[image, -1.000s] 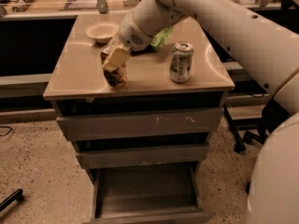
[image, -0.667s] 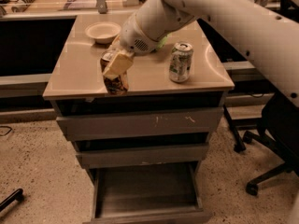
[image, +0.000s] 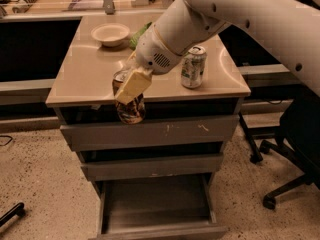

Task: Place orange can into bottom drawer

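My gripper (image: pixel 129 91) is shut on the orange can (image: pixel 131 109), a small can with a brown-orange patterned label and silver top. It holds the can in the air just past the front edge of the cabinet top (image: pixel 90 69), a little above its height. One pale finger (image: pixel 133 85) covers the can's front. The bottom drawer (image: pixel 157 204) stands pulled open below, its grey inside bare. The can hangs above the drawer's left part, well above it.
A silver-and-green can (image: pixel 193 66) stands on the cabinet top to the right. A white bowl (image: pixel 110 34) and something green (image: pixel 139 34) sit at the back. The two upper drawers (image: pixel 150 131) are nearly closed. An office chair base (image: pixel 285 184) stands on the floor at right.
My gripper has lifted the orange can off the cabinet top and carried it forward, past the front edge, toward the open drawer side.
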